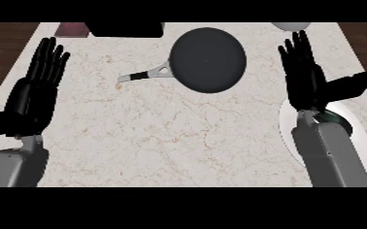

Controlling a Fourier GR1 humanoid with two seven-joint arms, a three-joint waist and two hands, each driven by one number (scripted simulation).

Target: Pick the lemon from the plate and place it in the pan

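The dark round pan (pixel 208 59) lies at the counter's far middle, its grey handle (pixel 147 74) pointing left. A white plate (pixel 287 126) shows at the right edge, mostly covered by my right forearm. No lemon is visible; a dark green eggplant on the plate is partly hidden under the arm. My right hand (pixel 305 77) is open with straight fingers pointing away, above the plate and to the right of the pan. At the left edge my left hand (pixel 34 89) rests open, fingers up, holding nothing.
A black object (pixel 125 29) and a maroon item (pixel 72 29) sit at the back left of the marble counter (pixel 165 131). A white rounded object (pixel 290 25) shows at the back right. Dark wood borders the counter on both sides.
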